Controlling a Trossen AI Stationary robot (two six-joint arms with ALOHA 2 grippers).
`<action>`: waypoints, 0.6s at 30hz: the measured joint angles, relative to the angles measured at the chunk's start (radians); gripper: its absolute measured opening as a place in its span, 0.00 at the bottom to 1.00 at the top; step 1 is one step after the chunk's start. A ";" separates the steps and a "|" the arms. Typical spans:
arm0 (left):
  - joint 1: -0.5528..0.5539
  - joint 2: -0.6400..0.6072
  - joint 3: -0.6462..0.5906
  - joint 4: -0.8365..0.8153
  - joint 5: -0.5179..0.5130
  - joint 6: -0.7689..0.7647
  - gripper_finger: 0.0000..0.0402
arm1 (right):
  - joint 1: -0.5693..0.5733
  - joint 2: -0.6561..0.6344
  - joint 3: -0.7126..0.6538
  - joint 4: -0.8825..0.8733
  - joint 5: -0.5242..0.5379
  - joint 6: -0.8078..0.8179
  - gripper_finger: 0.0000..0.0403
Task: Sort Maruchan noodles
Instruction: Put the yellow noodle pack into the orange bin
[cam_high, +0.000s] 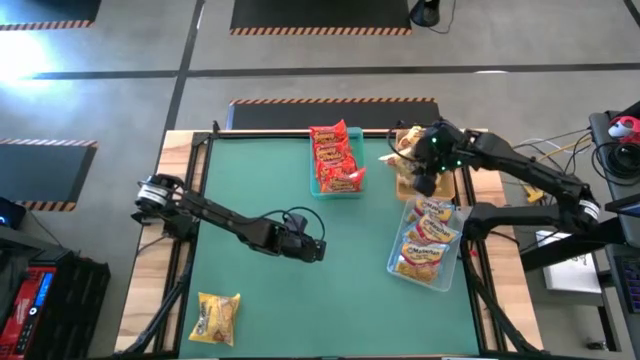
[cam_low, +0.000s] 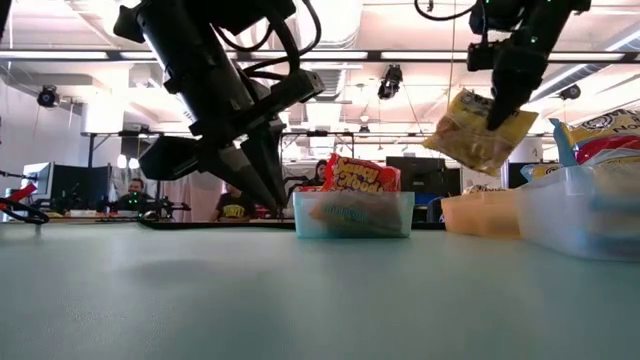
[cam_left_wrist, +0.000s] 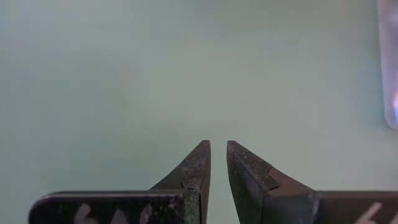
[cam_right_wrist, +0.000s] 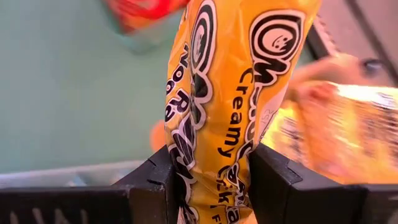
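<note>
Holding yellow-orange packet (cam_low: 478, 130) clamped in right gripper (cam_right_wrist: 211, 180) above far-right tan tray (cam_low: 478, 214); we lower before release. Left gripper (cam_left_wrist: 217, 163) nearly together, mid-table.

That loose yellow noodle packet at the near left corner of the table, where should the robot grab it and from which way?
The yellow packet lies flat and alone on the mat, so come straight down from above with the left hand and pinch a crinkled edge; nothing crowds it.

Grey floor (cam_high: 120, 90) with hazard-striped mats (cam_high: 320, 14) surrounds the table; ceiling lights (cam_low: 330, 52) glow over distant desks.
</note>
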 joint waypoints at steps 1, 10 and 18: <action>0.000 0.002 0.000 0.000 0.000 0.000 0.09 | -0.011 0.005 0.016 -0.022 0.013 -0.015 0.33; 0.000 0.007 0.000 0.000 -0.026 0.004 0.09 | -0.091 0.037 0.028 -0.188 0.022 -0.151 0.33; 0.000 0.007 -0.004 -0.001 -0.027 0.008 0.09 | -0.121 0.093 -0.074 -0.178 0.160 -0.201 0.33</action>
